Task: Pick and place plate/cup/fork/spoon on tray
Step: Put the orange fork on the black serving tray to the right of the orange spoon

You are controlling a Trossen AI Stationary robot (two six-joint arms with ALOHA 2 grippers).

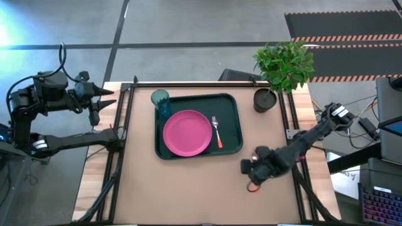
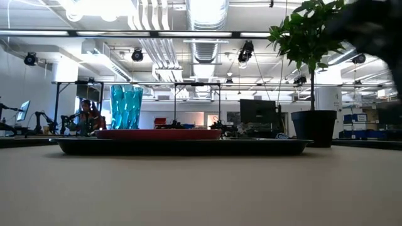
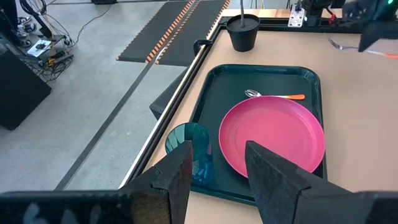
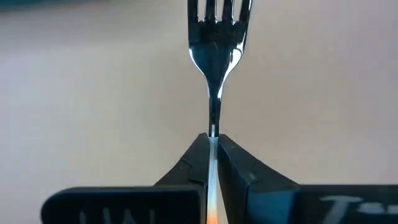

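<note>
Fork step in hand. Right gripper [image 4: 213, 140] clamped on fork [image 4: 217, 37], at tray's [image 1: 231, 100] 4 o'clock, off tray. Plate [image 1: 187, 132], cup [image 1: 160, 99], spoon [image 1: 217, 130] already on tray. Next: carry fork toward 10 o'clock, release beside spoon. Left gripper [image 3: 216, 163] apart, idle at 9 o'clock.

Tray set at the table's edge.
A pink plate [image 3: 272, 135], a spoon [image 3: 273, 96] and a teal cup [image 3: 189, 151] sit on the green tray [image 3: 261, 78]; a dark pot [image 3: 242, 31] stands beyond.
</note>
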